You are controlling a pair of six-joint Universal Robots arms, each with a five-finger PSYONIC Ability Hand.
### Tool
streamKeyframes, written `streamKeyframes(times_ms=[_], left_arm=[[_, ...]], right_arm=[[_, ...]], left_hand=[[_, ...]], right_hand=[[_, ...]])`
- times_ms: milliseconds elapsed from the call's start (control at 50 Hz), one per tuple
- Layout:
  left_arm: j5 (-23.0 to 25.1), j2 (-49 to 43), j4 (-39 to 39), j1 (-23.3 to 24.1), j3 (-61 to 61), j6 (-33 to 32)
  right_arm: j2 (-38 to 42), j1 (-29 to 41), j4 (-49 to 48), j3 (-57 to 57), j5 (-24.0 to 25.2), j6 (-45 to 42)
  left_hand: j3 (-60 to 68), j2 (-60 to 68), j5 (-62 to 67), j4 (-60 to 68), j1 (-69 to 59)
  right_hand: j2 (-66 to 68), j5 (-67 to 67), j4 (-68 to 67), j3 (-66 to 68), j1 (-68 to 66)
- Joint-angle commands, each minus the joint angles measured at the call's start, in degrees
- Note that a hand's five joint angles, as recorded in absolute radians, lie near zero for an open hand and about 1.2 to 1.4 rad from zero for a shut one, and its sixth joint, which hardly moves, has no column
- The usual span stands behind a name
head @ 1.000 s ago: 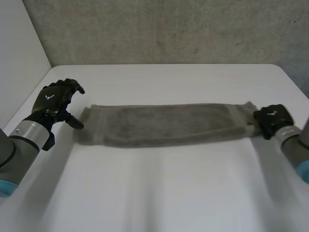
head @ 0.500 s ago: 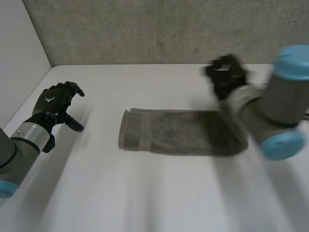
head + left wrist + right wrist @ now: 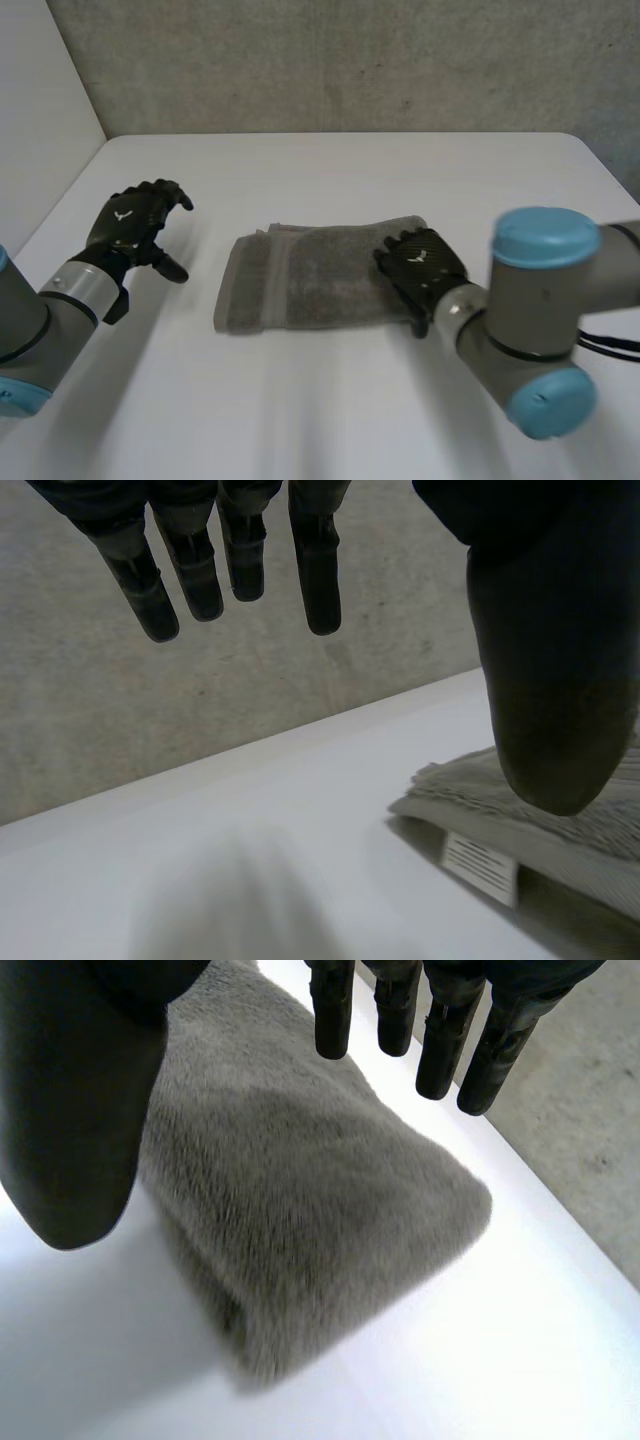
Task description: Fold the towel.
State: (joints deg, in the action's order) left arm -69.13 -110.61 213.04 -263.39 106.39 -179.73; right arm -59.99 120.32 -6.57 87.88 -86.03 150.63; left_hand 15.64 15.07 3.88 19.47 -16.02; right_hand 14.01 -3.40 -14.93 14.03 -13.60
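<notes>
A grey towel (image 3: 310, 275) lies folded over on itself in the middle of the white table. My right hand (image 3: 422, 270) rests over the towel's right folded edge with straight fingers, holding nothing. In the right wrist view the towel (image 3: 300, 1210) lies under the fingers (image 3: 440, 1045) and thumb, which stay apart from it. My left hand (image 3: 135, 225) hovers open to the left of the towel, clear of it. In the left wrist view the towel's layered end (image 3: 540, 830) with a white label (image 3: 480, 865) sits beneath the thumb (image 3: 550, 650).
The white table (image 3: 320, 400) ends at a grey wall (image 3: 350, 60) behind. A white panel (image 3: 40, 120) stands at the far left. My right arm (image 3: 540, 330) reaches across the table's right side.
My right hand has carried the towel's right end over to the left, halving its length, and let go. The left hand moved slightly right and stayed open, clear of the towel.
</notes>
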Motion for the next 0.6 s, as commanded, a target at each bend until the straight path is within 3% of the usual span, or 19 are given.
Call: streamKeyframes(times_ms=[20, 160, 320, 600], left_arm=[[0.31, -0.13, 0.0, 3.14, 0.57, -0.36], [0.93, -0.39, 0.0, 6.48, 0.75, -0.62], [0.84, -0.66, 0.09, 6.92, 1.63, -1.06], [0.84, -1.01, 0.09, 6.75, 1.63, -1.41]], right_arm=[[-4.79, -6.59, -9.07, 11.17, 4.73, 3.18], [-4.26, -10.54, -14.07, 15.56, 7.1, 3.62], [-1.98, -10.55, -16.02, 14.86, 7.98, 6.24], [-1.98, -9.67, -16.28, 14.69, 8.16, 12.58]], left_hand=[[-2.4, -1.84, -0.64, -6.23, 2.78], [-2.23, -1.66, -0.47, -6.06, 2.61], [-2.4, -1.83, -0.63, -6.23, 2.78], [-2.73, -2.17, -0.97, -6.57, 3.11]], right_hand=[[-2.24, 1.64, 3.16, -2.27, 1.83], [11.02, -11.63, -10.1, 11.0, -11.44], [26.52, -27.12, -25.59, 26.49, -26.93], [17.94, -18.54, -17.02, 17.92, -18.35]])
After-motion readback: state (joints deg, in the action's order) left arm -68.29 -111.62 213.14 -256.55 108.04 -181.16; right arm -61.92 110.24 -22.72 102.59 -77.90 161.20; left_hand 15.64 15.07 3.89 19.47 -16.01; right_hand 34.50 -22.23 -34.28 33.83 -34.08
